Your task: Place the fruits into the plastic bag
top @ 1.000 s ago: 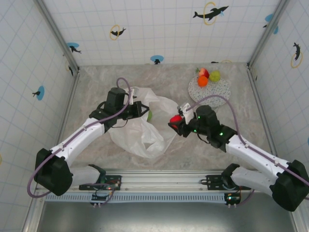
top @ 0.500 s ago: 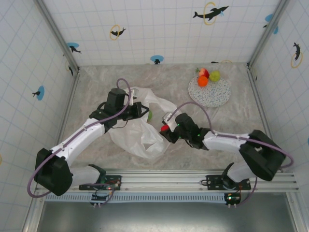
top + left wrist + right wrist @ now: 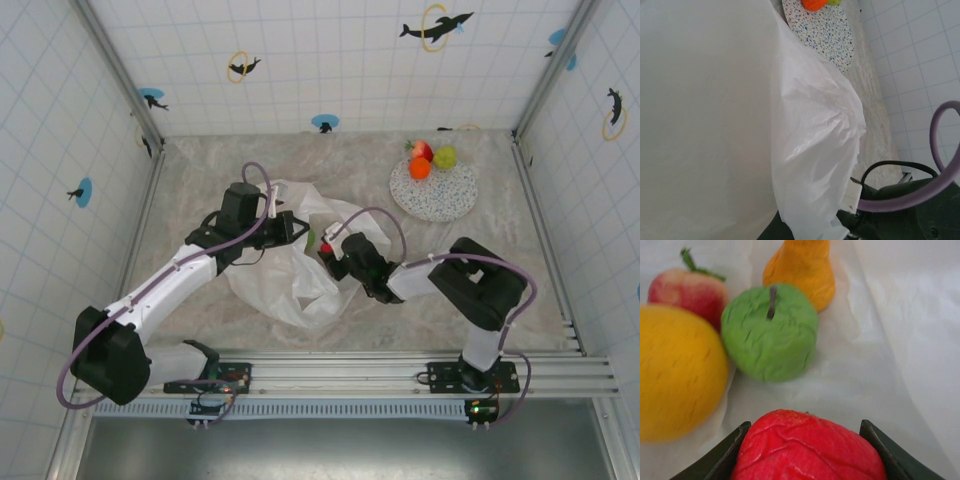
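Observation:
The plastic bag [image 3: 290, 275] lies crumpled at mid-table, and its white film [image 3: 815, 140] covers my left fingers in the left wrist view. My left gripper [image 3: 292, 228] is shut on the bag's upper edge and holds the mouth up. At the bag's mouth, my right gripper [image 3: 328, 252] is shut on a red fruit [image 3: 807, 450]. Ahead of it on the film [image 3: 890, 340] lie a green apple [image 3: 770, 332], an orange pear [image 3: 802, 270], a red-pink apple [image 3: 687, 290] and a yellow fruit [image 3: 675, 372]. Red [image 3: 423, 150], orange [image 3: 420, 168] and yellow-green [image 3: 445, 157] fruits sit at the plate.
The speckled plate [image 3: 440, 195] lies at the back right, also seen in the left wrist view [image 3: 825, 35]. Tiled walls enclose the marbled table on three sides. The right arm's purple cable [image 3: 375, 215] loops above the bag's right edge.
My right gripper has carried the red fruit leftward from beside the bag to its mouth, the arm folding in. The left gripper and the bag have stayed put.

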`<state>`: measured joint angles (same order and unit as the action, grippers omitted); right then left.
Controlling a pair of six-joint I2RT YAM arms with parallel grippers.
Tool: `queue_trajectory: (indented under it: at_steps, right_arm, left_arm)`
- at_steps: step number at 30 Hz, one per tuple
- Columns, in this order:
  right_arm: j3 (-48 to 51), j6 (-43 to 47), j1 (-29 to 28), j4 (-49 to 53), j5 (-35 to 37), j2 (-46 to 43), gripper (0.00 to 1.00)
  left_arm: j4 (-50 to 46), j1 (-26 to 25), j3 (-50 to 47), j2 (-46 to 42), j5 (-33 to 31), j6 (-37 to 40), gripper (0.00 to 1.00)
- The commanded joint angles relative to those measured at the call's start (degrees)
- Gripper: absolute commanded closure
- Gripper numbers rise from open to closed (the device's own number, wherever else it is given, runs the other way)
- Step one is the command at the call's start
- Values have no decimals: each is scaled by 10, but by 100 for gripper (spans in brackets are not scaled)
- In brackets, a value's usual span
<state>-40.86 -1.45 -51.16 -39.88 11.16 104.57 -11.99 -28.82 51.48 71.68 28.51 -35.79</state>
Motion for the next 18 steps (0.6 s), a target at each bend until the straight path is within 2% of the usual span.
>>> queue_trajectory:
  at_steps: [1, 4, 9, 18]
  right_arm:
    - [-39, -27, -3, -87, 48, 37, 46]
    - [-60, -35, -3, -103, 75, 68, 45]
    - [-85, -37, -3, -100, 86, 100, 38]
    - [-90, -13, -3, -51, 63, 83, 18]
  left_arm:
    - [-1, 4, 21, 3, 12, 15, 100]
    - [-1, 3, 22, 5, 14, 17, 100]
    - [-2, 3, 22, 7, 16, 18, 100]
    - [-2, 4, 19, 7, 14, 21, 100]
